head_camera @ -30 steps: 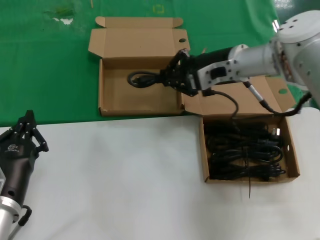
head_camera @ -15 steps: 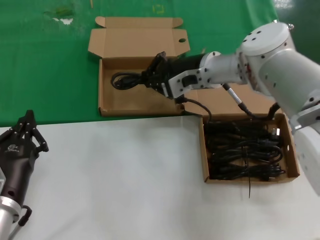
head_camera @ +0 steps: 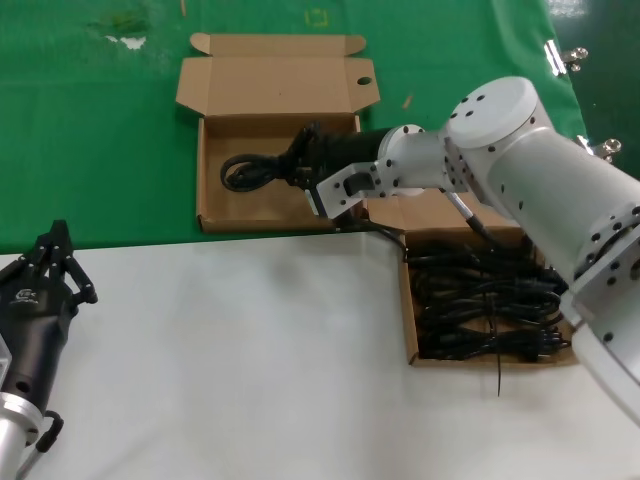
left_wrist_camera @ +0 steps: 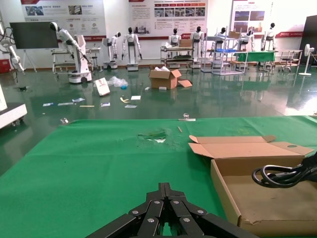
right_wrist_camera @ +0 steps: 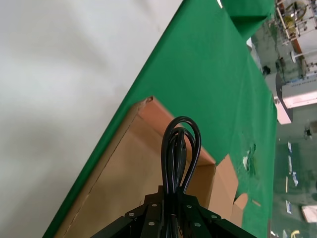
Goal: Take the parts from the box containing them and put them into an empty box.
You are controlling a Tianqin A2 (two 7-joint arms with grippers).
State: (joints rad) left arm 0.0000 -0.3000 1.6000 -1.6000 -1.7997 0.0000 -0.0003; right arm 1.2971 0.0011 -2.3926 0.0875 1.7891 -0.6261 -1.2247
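Cable (head_camera: 250,171) in right gripper (head_camera: 300,166), seemingly aloft.

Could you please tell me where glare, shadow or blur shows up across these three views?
Head view: even light, a soft shadow beside the full box on the white table. Left wrist view: ceiling lights glare on the glossy floor behind. Right wrist view: the cable bundle held by the right gripper looks sharp; the table is slightly soft.

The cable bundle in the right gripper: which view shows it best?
The right wrist view: the cable bundle shows over the far box, gripped by the right gripper. The head view shows its looped end smaller; the left wrist view catches that end at the edge.
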